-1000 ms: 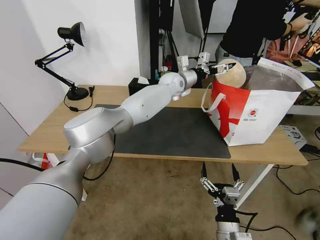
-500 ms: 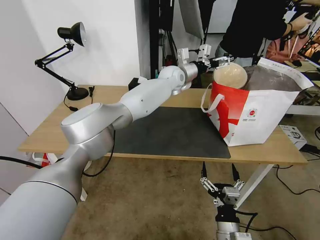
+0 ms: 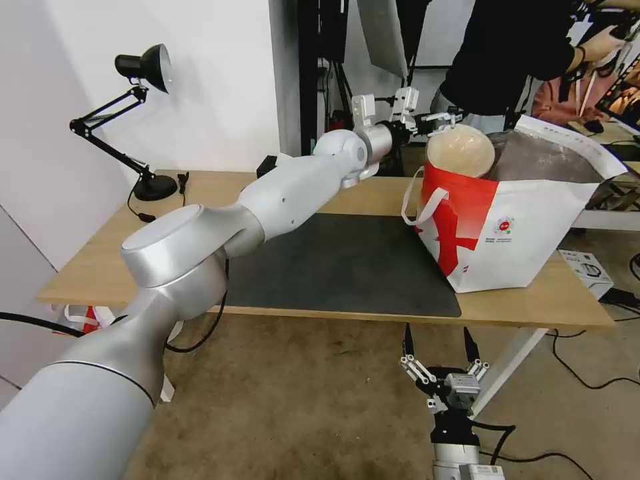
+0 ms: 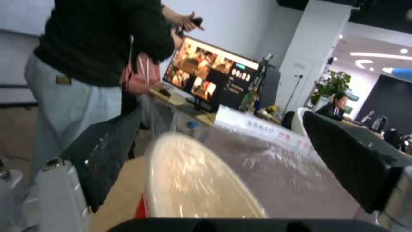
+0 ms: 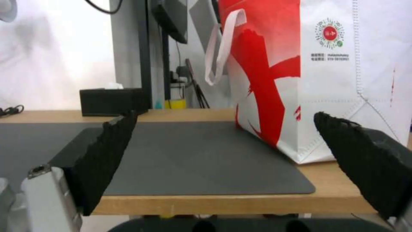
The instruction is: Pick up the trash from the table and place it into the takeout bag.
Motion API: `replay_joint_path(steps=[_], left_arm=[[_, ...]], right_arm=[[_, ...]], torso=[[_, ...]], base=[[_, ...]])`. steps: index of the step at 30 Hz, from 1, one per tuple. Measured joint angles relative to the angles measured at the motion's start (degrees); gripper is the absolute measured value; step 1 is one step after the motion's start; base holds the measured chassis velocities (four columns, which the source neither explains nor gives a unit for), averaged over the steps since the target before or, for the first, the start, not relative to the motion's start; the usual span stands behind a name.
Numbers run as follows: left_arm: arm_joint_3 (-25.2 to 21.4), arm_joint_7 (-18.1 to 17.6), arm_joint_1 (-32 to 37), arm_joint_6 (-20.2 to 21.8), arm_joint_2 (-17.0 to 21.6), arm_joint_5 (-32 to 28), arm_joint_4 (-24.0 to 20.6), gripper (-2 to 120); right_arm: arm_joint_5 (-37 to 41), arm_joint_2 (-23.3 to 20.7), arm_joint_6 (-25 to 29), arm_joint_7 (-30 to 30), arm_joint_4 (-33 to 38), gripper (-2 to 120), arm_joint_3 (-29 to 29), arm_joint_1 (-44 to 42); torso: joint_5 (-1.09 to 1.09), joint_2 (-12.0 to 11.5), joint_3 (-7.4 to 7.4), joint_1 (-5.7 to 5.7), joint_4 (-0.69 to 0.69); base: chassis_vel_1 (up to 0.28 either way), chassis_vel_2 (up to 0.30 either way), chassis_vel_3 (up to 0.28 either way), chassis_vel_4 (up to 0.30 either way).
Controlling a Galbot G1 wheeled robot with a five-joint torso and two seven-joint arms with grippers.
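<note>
Right gripper [image 3: 440, 350] parked low before the table [image 3: 100, 267], fingers spread, holding nothing. One mat [image 3: 347, 267], one bag [image 3: 527, 227] (round red logo, print below unreadable). One beige bowl [image 3: 460, 150] tilted in the bag mouth. Left arm reached far across, left gripper [image 3: 441, 120] spread just above the bowl's rim.
</note>
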Motion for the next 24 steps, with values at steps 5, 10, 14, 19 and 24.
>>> replay_joint_path(steps=[5, 10, 14, 19, 24], left_arm=[[-1.9, -1.0, -0.9, -1.5, 0.0, 3.2, -1.6, 100], [-2.0, -2.4, -1.3, -4.6, 0.0, 8.2, -4.2, 100], [-1.5, -8.0, -0.7, -10.3, 2.6, 14.9, -10.5, 100], [-5.4, -19.4, 2.6, -14.9, 10.7, 22.9, -21.7, 100], [-7.3, -27.4, 6.1, -19.5, 18.2, 33.9, -29.3, 100]], right_arm=[[0.0, 0.0, 0.0, 0.0, 0.0, 100, 0.0, 0.0], [0.0, 0.0, 0.0, 0.0, 0.0, 100, 0.0, 0.0], [0.0, 0.0, 0.0, 0.0, 0.0, 100, 0.0, 0.0], [0.0, 0.0, 0.0, 0.0, 0.0, 100, 0.0, 0.0], [0.0, 0.0, 0.0, 0.0, 0.0, 100, 0.0, 0.0]], torso=[[0.0, 0.0, 0.0, 0.0, 0.01], [0.0, 0.0, 0.0, 0.0, 0.0], [0.03, 0.0, -0.01, -0.01, -0.07], [-0.01, 0.0, 0.0, 0.0, 0.05], [-0.03, 0.0, -0.01, -0.01, 0.03]], base=[[0.0, 0.0, 0.0, 0.0], [0.0, 0.0, 0.0, 0.0], [0.0, 0.0, 0.0, 0.0], [0.0, 0.0, 0.0, 0.0], [0.0, 0.0, 0.0, 0.0]])
